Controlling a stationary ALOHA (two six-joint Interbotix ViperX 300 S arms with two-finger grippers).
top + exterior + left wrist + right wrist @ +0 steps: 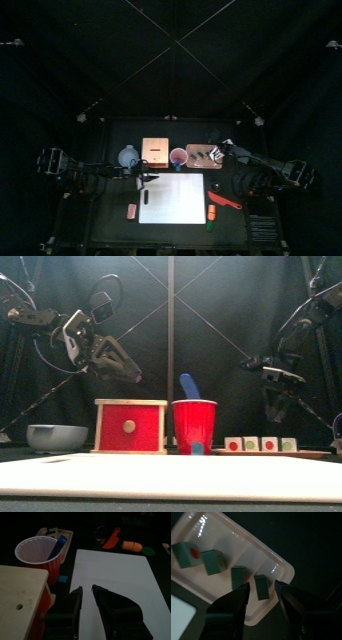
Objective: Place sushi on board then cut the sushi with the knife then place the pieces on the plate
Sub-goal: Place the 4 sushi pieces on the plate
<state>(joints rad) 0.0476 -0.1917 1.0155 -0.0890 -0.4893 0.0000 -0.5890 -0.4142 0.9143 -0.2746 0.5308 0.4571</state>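
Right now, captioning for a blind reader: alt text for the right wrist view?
The right gripper, jaws open, hangs over a pink tray, lined up with the end one of four dark green sushi blocks.

White board, red cup with blue knife, pink tray — dark green sushi blocks.
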